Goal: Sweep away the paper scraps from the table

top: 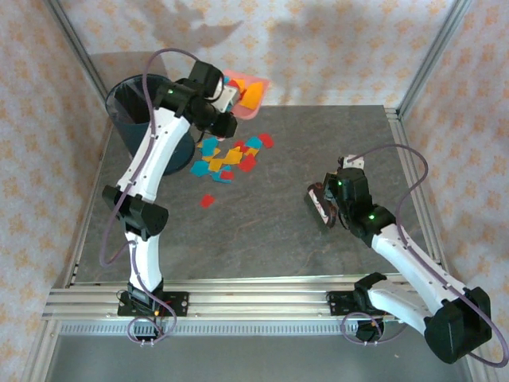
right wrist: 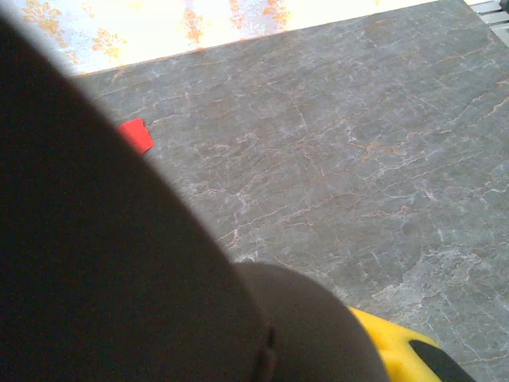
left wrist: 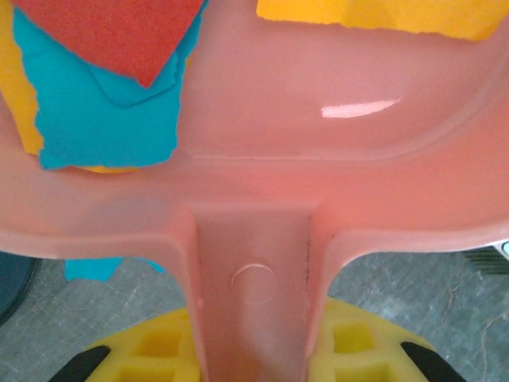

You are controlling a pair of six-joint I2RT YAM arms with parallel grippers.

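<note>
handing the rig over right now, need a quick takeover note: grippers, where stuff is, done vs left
Left gripper: jaws shut on the handle of the pink dustpan, held beside the bin at the table's far left.
Right gripper: jaws shut on a dark brush, mid-right of the table.
Done: some red, teal and orange paper scraps lie in the dustpan, not yet dumped.
Left: a pile of scraps lies on the table just in front of the dustpan, plus one red scrap nearer the arms. Probably empty the dustpan, then sweep those up.
</note>
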